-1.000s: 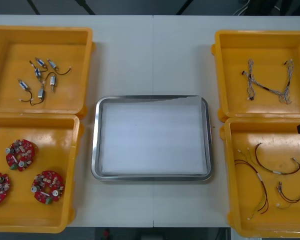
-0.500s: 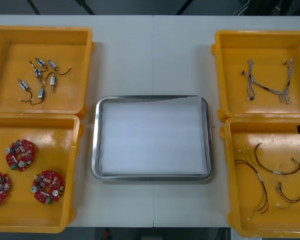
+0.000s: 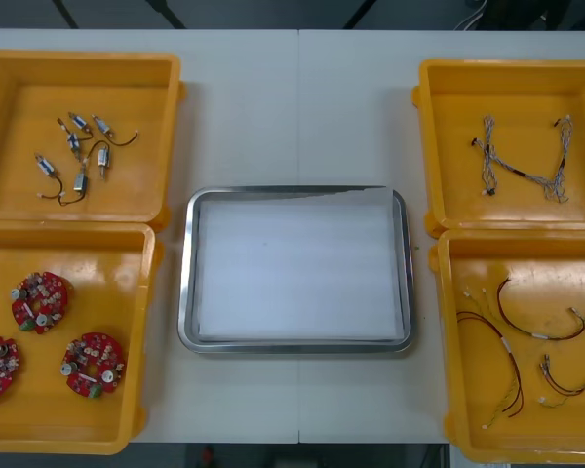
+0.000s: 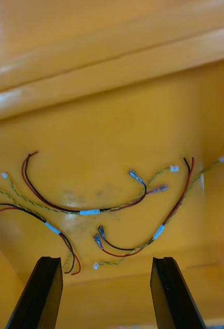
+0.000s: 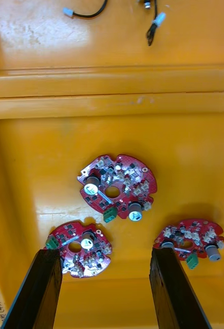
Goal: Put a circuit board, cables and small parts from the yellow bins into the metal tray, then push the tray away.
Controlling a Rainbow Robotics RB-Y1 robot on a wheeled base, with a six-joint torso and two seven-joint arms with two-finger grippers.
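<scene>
The metal tray (image 3: 296, 346) sits mid-bench, toward the near edge: a rounded-corner rectangle with a shiny rolled rim and a flat, bare white inside. Four glossy yellow bins (image 3: 136, 88) of moulded plastic stand in pairs along the bench's left and right edges. The far-left one holds small metal parts (image 3: 76, 156), short cylinders trailing thin dark leads. The near-left one holds three round red circuit boards (image 3: 41, 301), scalloped at the rim and studded with components. The left gripper (image 5: 104, 290) hangs over those boards, its matte black fingers spread apart and gripping nothing. The far-right bin holds twisted pale cables (image 3: 523, 168). In the near-right bin lie thin red, black and yellow cables (image 3: 512, 356) in loose curves, and the right gripper (image 4: 106, 293) hovers over these, fingers parted and unloaded. The bench (image 3: 273, 107) is light and matte, with a seam down its middle. Beyond its far edge the floor is dark.
</scene>
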